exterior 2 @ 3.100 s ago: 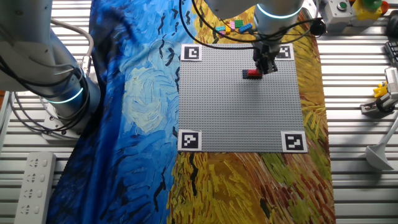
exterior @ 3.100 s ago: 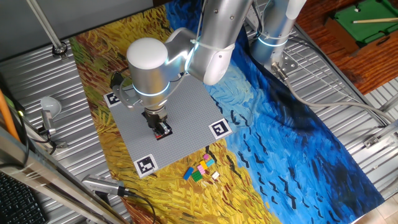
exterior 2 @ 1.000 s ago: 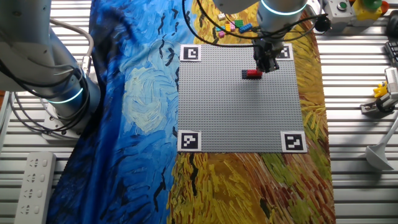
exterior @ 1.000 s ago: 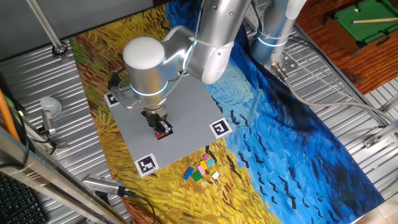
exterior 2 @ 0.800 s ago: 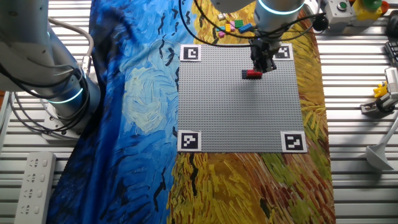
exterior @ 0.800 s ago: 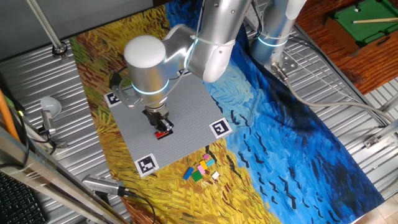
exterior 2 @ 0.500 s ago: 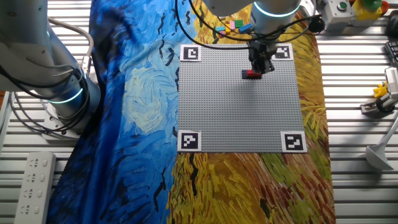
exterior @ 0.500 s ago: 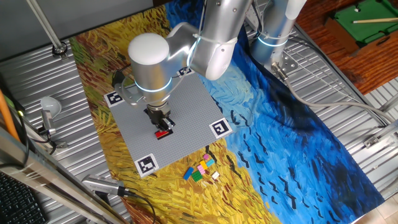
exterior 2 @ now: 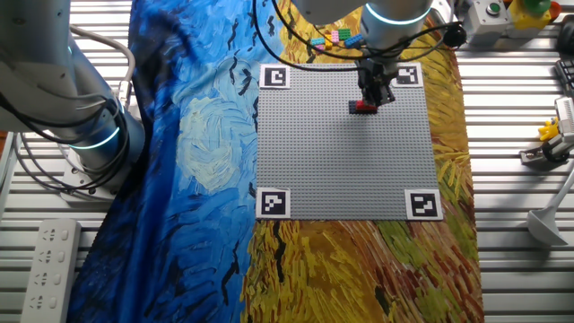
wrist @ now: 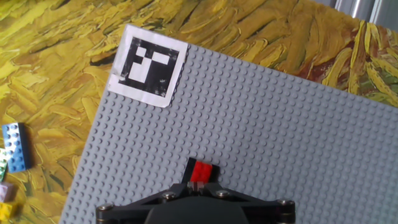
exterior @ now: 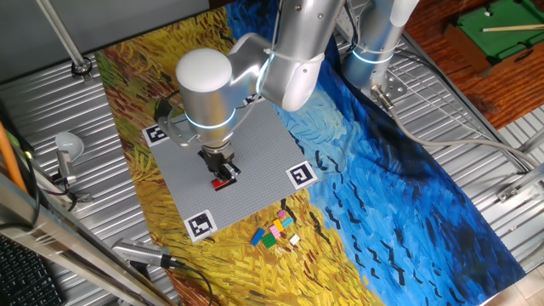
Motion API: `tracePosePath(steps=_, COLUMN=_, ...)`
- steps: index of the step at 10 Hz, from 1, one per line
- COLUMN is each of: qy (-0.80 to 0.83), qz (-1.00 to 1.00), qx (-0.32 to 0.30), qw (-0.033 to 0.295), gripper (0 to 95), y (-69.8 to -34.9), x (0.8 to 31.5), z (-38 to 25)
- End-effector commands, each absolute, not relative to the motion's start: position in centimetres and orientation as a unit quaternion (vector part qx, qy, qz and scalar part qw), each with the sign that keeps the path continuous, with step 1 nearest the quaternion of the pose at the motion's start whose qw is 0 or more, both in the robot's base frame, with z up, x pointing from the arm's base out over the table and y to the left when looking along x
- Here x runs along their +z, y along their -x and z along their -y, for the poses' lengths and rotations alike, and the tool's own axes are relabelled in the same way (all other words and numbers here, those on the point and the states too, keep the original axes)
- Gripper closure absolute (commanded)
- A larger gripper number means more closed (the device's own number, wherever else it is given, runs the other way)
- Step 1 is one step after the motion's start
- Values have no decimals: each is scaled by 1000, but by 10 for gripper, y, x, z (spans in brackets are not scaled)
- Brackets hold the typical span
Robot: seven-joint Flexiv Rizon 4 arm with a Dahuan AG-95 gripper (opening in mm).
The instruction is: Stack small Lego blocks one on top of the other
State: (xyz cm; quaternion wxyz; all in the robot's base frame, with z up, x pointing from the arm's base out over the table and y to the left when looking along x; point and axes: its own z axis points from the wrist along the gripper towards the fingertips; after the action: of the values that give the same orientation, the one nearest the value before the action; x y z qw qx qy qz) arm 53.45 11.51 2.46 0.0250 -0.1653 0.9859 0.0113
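Note:
A small red Lego brick (exterior: 223, 182) sits on the large grey baseplate (exterior: 255, 144), near its front edge. It also shows in the other fixed view (exterior 2: 363, 107). In the hand view the red brick (wrist: 202, 171) lies just beyond the two black fingertips. My gripper (exterior: 221, 170) stands straight down over it, its jaws closed on each other, and the brick rests on the plate. Several loose small bricks (exterior: 274, 231) in yellow, green, pink, blue and white lie on the cloth just off the plate. I see no tan-orange flat brick.
Black-and-white square markers (wrist: 149, 65) sit at the baseplate's corners. A blue brick (wrist: 15, 146) from the loose pile lies left of the plate in the hand view. A painted cloth (exterior 2: 197, 135) covers the table. A second arm's base (exterior 2: 81, 135) stands at the far side.
The arm has shifted a little sideways over the red brick, which stays at the same spot on the baseplate. The loose pile has not moved.

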Motion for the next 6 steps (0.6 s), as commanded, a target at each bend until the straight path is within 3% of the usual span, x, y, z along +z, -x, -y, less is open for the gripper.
tracePosePath(steps=1, qy=164, qz=-986, qx=12, qw=29, gripper=950, y=-533, x=15, z=-113)
tracePosePath(steps=6, qy=172, qz=-985, qx=8, qw=19, gripper=950, y=-532, x=42, z=-115)
